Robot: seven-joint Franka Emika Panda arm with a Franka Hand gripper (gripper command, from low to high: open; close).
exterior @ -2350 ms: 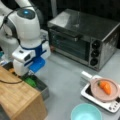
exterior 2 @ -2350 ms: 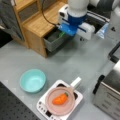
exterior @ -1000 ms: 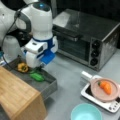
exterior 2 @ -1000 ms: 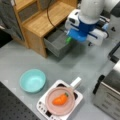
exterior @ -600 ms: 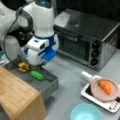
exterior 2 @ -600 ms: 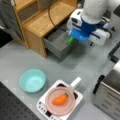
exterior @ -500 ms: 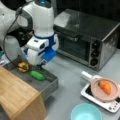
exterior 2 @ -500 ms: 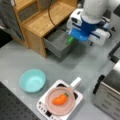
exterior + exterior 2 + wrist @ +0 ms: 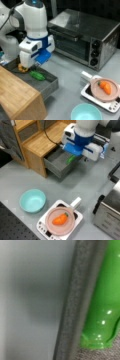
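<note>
The gripper [image 9: 26, 66] hangs over the open gray drawer [image 9: 47, 83]. Its fingers are wide open. A green vegetable [image 9: 37, 75] lies in the drawer, just beside the gripper.

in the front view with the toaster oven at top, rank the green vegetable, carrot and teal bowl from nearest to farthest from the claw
The claw hangs over the open drawer.
1. Green vegetable: in the drawer, just below it.
2. Teal bowl: bottom edge.
3. Carrot: on the plate, far right.

One carrot [image 9: 106, 87], one bowl [image 9: 32, 200] — one oven [image 9: 85, 40].
</note>
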